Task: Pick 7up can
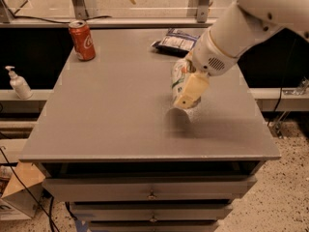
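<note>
The 7up can [179,81], green and white, is held in my gripper [186,88] above the grey table [116,110], right of centre. The can is lifted off the surface; its shadow lies on the table just below. A cream-coloured finger [191,91] covers the can's front side. The white arm reaches in from the upper right.
A red Coca-Cola can [81,40] stands at the table's back left. A dark snack bag [176,41] lies at the back, behind the gripper. A white pump bottle [18,83] stands on a shelf to the left. Drawers sit under the table top.
</note>
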`<state>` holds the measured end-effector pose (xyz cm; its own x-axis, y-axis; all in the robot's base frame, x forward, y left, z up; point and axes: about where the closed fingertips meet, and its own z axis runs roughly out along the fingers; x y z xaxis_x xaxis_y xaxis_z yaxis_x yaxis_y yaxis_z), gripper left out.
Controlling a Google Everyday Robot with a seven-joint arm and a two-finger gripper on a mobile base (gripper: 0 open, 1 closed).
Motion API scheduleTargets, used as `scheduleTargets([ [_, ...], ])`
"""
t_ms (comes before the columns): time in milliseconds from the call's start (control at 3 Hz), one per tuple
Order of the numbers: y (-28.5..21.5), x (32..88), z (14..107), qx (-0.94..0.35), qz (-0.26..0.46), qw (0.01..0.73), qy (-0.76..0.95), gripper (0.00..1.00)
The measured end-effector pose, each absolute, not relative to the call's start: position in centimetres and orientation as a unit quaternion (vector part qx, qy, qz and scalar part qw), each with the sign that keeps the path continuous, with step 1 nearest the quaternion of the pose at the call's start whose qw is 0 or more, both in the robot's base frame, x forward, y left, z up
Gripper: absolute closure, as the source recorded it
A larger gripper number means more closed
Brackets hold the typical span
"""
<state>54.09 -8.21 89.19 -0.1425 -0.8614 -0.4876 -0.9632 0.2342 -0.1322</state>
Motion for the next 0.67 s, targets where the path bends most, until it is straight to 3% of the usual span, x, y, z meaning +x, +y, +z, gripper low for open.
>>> scheduleTargets([
  [333, -7.57, 55.56, 94.83, -0.619, 0.105, 0.313, 0.713, 1.00],
  [667, -7.37, 55.66, 95.74, -0.621, 0.103, 0.321, 0.708, 1.00],
])
